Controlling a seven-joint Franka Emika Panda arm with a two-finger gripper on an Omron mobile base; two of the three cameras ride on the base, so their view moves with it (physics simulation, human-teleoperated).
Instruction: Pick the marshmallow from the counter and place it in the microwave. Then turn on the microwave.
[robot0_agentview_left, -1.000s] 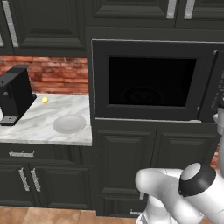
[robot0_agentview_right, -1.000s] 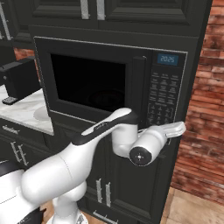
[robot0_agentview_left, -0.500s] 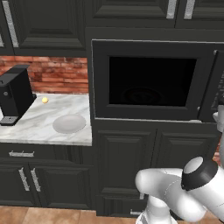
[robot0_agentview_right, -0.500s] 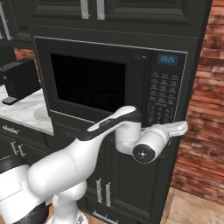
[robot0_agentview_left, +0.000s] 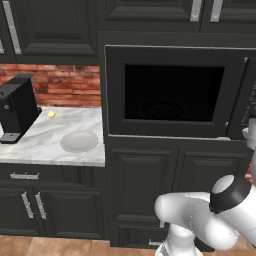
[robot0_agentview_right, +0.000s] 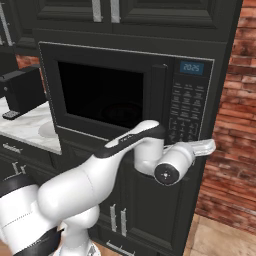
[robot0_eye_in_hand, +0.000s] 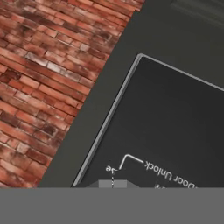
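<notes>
While the door of the microwave stands closed, I judge the step in hand to be the second one: turning the oven on. The arm reaches out to the right side of the unit, and the jaws are pressed together with nothing between them, their tip close in front of the lower part of the keypad. From the hand view, the camera looks at a lower corner of that black panel, where a label reading "Door Unlock" is legible; a brick wall lies beyond the cabinet edge.

Marshmallow: I cannot locate it directly. The dark glass hides the interior. On the table I make out the grey plate, the small yellow ball and the coffee machine, with no whitish cube among them. My judgement is that it lies inside the oven, so the placing step appears done.

Next move, as I assess it: bring the closed tip squarely onto the start key and press. The key legends are too small for me to say which pad that is. The risk is touching the wrong pad, the door release in particular, given how near that label sits to the tip.
</notes>
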